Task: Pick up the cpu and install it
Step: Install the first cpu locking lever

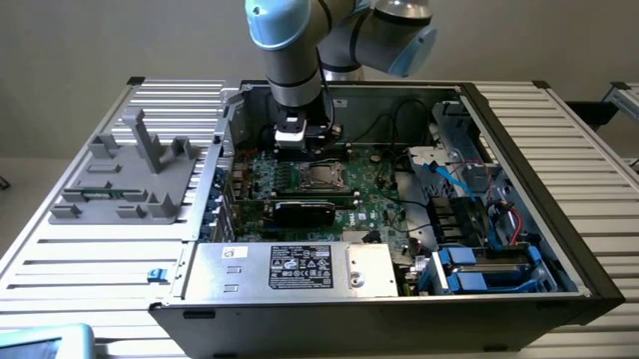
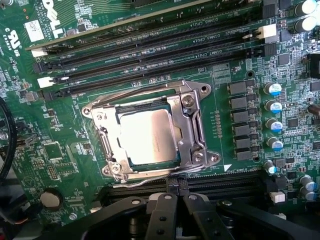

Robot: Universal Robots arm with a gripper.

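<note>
The cpu (image 2: pixel 149 136) lies flat inside the motherboard socket, its shiny silver-beige top showing through the metal frame (image 2: pixel 192 125). In the exterior view the cpu (image 1: pixel 322 177) sits mid-board inside the open computer case. My gripper (image 1: pixel 299 149) hangs inside the case just above the board, beside the socket toward the back wall and apart from it. In the wrist view the black fingers (image 2: pixel 162 212) meet at their tips, so the gripper (image 2: pixel 174 196) is shut with nothing in it.
Long black memory slots (image 2: pixel 150 47) run beside the socket, and a row of capacitors (image 2: pixel 272 117) lines its other side. A black card (image 1: pixel 302 212) stands in front of the socket. The power supply box (image 1: pixel 289 268), blue cables (image 1: pixel 450 176) and a grey fixture (image 1: pixel 130 176) surround the area.
</note>
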